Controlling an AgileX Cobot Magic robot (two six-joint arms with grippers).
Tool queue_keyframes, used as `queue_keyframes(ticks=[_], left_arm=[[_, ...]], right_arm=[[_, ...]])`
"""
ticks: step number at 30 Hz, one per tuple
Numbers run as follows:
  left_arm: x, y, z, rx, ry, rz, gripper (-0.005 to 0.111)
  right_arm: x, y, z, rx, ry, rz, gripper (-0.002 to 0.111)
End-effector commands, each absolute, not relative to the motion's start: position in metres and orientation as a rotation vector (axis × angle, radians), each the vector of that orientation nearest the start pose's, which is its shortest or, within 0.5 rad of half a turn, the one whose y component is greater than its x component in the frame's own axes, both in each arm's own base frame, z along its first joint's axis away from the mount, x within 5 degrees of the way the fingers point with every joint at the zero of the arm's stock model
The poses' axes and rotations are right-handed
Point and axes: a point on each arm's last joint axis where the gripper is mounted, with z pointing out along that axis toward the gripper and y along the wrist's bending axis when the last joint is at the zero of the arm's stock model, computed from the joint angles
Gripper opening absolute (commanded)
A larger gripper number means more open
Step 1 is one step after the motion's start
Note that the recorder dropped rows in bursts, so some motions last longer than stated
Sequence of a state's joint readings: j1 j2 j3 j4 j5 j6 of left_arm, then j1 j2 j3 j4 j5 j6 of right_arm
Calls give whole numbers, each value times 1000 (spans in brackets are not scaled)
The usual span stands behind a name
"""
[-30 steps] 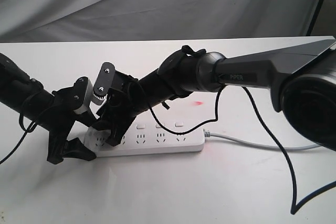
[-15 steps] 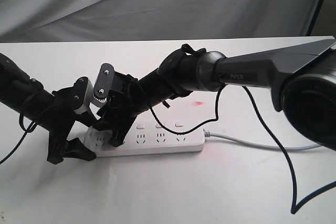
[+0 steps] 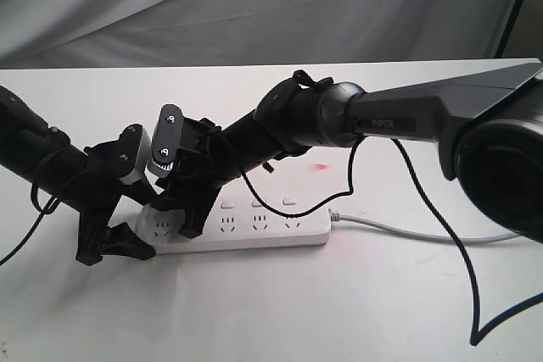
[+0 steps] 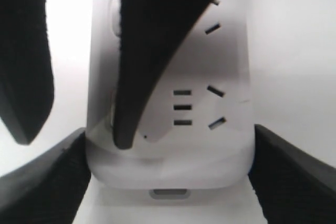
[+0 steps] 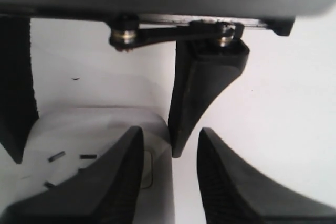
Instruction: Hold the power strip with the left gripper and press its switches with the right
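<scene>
The white power strip point(image 3: 254, 228) lies flat on the table, its grey cable point(image 3: 407, 231) running off to the right. My left gripper point(image 3: 140, 231) straddles the strip's left end; in the left wrist view point(image 4: 169, 145) a finger presses on each long side. My right gripper point(image 3: 180, 219) hangs over that same end, jaws apart and empty. In the right wrist view point(image 5: 170, 131) one of its fingers point(image 5: 113, 182) lies over the end switch point(image 5: 147, 169), partly hiding it, while the other is past the strip's edge. Three more switches point(image 3: 257, 203) show to the right.
The white table point(image 3: 280, 311) spreads in front of the strip. A small red light spot point(image 3: 322, 165) sits behind it. A black cable point(image 3: 462, 260) loops down from the right arm over the right part of the table. Grey cloth point(image 3: 254, 6) hangs behind.
My right gripper has barely moved over the strip's left end. The left gripper and the strip have not moved.
</scene>
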State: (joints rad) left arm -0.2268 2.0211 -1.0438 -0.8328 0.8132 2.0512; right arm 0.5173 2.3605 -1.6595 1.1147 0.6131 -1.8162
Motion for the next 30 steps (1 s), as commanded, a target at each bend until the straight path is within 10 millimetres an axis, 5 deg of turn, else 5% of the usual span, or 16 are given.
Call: queue_keyframes(ticks=[1, 25, 30], left_arm=[[318, -125, 104, -2514, -2322, 756, 72], [318, -125, 104, -2514, -2322, 756, 72], [318, -125, 104, -2514, -2322, 756, 72]], right_arm=[[408, 277, 93, -1687, 1743, 473, 33], [401, 272, 66, -1770, 1777, 462, 33], [401, 277, 73, -1707, 1787, 543, 33]])
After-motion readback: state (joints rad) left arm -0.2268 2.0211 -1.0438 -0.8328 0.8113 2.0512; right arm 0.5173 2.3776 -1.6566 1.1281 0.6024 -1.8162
